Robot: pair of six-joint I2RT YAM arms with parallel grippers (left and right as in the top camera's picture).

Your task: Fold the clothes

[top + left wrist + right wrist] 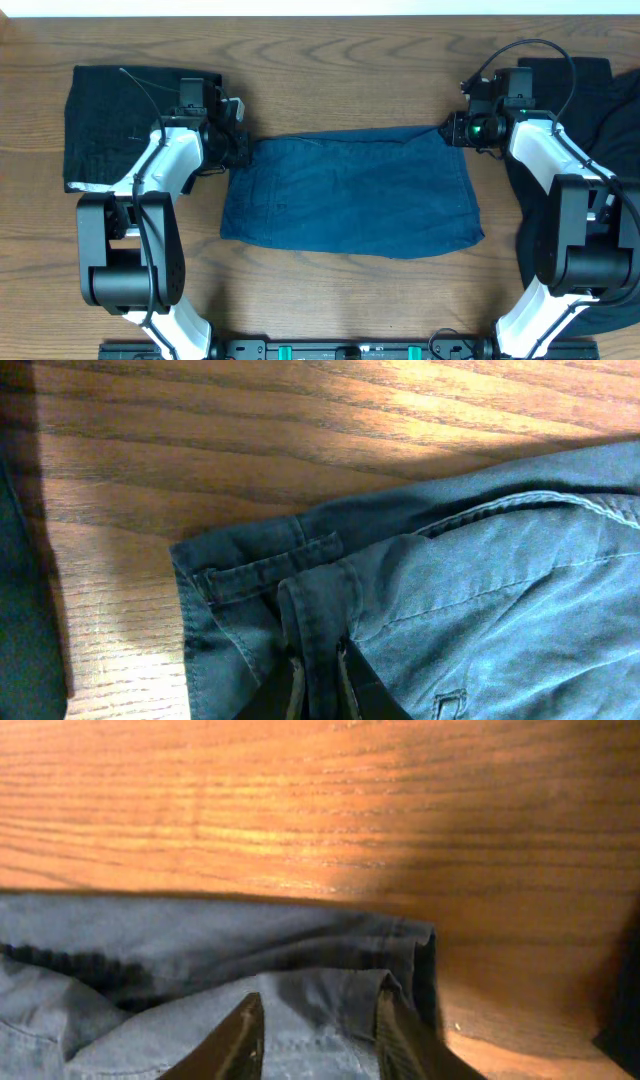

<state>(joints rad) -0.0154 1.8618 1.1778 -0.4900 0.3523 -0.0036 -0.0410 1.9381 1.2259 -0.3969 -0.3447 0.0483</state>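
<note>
shorts: blue denim shorts (350,195) lie spread flat at table (350,60) centre, waistband along the 12 o'clock edge
left claw: left gripper (318,682) pinched tight on the waistband at the shorts' 10 o'clock corner
right claw: right gripper (318,1035) astride the 2 o'clock corner, cloth bunched between the fingers – can't tell if it bites
done: black square (120,125) at 10 o'clock looks folded and parked
left: shorts show no fold yet; black heap (600,110) at 3 o'clock looks loose – you're early, I'd say
next: confirm the right-hand hold before you lift both corners
</note>
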